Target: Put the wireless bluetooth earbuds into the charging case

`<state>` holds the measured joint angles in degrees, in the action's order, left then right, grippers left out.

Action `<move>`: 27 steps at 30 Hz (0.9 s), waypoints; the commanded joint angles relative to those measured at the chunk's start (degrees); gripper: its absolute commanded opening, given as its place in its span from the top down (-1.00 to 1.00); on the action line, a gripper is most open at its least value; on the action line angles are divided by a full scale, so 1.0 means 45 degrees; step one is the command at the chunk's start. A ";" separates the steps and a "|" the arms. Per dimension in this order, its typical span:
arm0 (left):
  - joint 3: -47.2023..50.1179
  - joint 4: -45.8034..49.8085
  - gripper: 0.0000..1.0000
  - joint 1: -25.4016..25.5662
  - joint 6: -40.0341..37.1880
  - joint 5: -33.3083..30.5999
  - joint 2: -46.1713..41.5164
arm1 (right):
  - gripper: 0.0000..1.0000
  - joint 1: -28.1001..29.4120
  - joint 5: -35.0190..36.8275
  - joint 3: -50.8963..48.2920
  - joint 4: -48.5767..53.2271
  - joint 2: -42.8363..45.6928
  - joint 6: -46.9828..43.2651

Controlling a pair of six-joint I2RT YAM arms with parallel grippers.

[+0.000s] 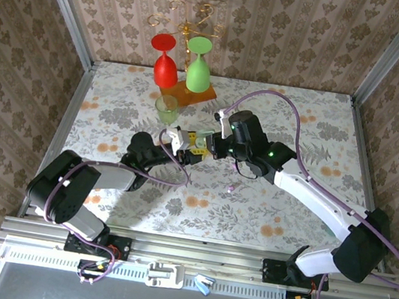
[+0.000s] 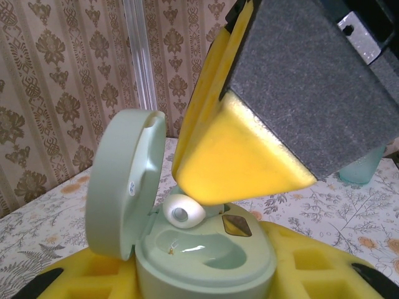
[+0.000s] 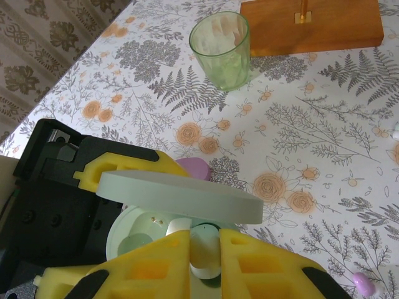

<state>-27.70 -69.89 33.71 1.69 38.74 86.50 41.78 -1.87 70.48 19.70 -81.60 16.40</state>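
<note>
The right pincer (image 3: 204, 243) is clamped on the pale earbud (image 3: 204, 263), holding it over the back of the open mint case (image 2: 206, 261), close to the hinge and under the raised lid; I cannot tell whether bud and case touch. The left pincer (image 1: 179, 141) is clamped on that case from both sides. A purple case (image 3: 194, 168) shows just behind. The lilac earbud (image 1: 231, 189) lies on the worktop (image 1: 324, 131) near the right arm, and a green cup (image 3: 221, 50) stands farther back

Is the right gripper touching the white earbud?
Touching. The right wrist view shows the white earbud wedged between the yellow fingers of the right gripper, both inner faces against it, over the mint case.
</note>
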 commanded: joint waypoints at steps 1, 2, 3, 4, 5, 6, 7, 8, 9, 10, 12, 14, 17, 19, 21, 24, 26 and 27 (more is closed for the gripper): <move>0.0091 -0.0782 0.51 0.0086 -0.0006 0.0062 -0.0474 | 0.68 0.0071 0.0069 0.0003 0.0073 0.0321 -0.0152; 0.0102 -0.0785 0.51 0.0062 -0.0011 0.0005 -0.0482 | 0.68 0.0069 0.0129 -0.0050 0.0053 0.0321 -0.0155; 0.0097 -0.0785 0.51 0.0066 -0.0011 -0.0066 -0.0477 | 0.68 0.0071 0.0184 -0.0110 0.0016 0.0732 -0.0141; 0.0083 -0.0747 0.51 0.0057 0.0004 -0.0126 -0.0476 | 0.68 0.0053 0.0245 -0.0178 0.0013 0.0816 -0.0121; 0.0082 -0.0734 0.51 0.0047 -0.0004 -0.0150 -0.0465 | 0.68 0.0048 0.0278 -0.0226 0.0016 0.0870 -0.0125; 0.0061 -0.0720 0.51 0.0037 -0.0005 -0.0153 -0.0444 | 0.68 0.0026 0.0312 -0.0276 0.0009 0.0932 -0.0086; 0.0047 -0.0719 0.51 0.0021 -0.0005 -0.0169 -0.0403 | 0.68 0.0032 0.0339 -0.0343 0.0013 0.1002 -0.0044; 0.0043 -0.0719 0.51 0.0027 -0.0005 -0.0172 -0.0369 | 0.69 0.0028 0.0390 -0.0420 -0.0001 0.1070 -0.0018; 0.0023 -0.0719 0.51 0.0009 -0.0006 -0.0172 -0.0333 | 0.68 0.0017 0.0415 -0.0509 -0.0005 0.1164 0.0041; 0.0024 -0.0722 0.51 -0.0017 -0.0012 -0.0191 -0.0316 | 0.68 0.0013 0.0461 -0.0623 -0.0004 0.1246 0.0087; 0.0032 -0.0719 0.51 -0.0030 -0.0022 -0.0211 -0.0279 | 0.68 -0.0018 0.0546 -0.0828 0.0013 0.1474 0.0199; 0.0043 -0.0719 0.51 -0.0085 -0.0059 -0.0268 -0.0223 | 0.68 -0.0039 0.0710 -0.1073 0.0015 0.1732 0.0329; 0.0135 -0.0739 0.51 -0.0258 -0.0116 -0.0328 -0.0112 | 0.68 -0.0155 0.0980 -0.1533 0.0045 0.2177 0.0546; 0.0228 -0.0773 0.51 -0.0415 -0.0137 -0.0328 -0.0101 | 0.68 -0.0306 0.1131 -0.1905 0.0178 0.2489 0.0683; 0.0360 -0.0743 0.51 -0.0545 -0.0177 -0.0328 -0.0157 | 0.68 -0.0496 0.1292 -0.2289 0.0324 0.2763 0.0804; 0.0577 -0.0733 0.51 -0.0748 -0.0189 -0.0323 -0.0329 | 0.68 -0.0898 0.1429 -0.3023 0.0460 0.3132 0.1018; 0.0732 -0.0722 0.51 -0.0846 -0.0183 -0.0333 -0.0468 | 0.68 -0.1268 0.1396 -0.3565 0.0395 0.3287 0.1181; 0.0826 -0.0686 0.51 -0.0885 -0.0217 -0.0328 -0.0561 | 0.68 -0.1449 0.1370 -0.3870 0.0335 0.3312 0.1254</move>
<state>-25.06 -70.81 30.26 1.67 37.39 86.02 36.82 2.44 55.70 19.97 -67.72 19.99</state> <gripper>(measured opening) 0.375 0.160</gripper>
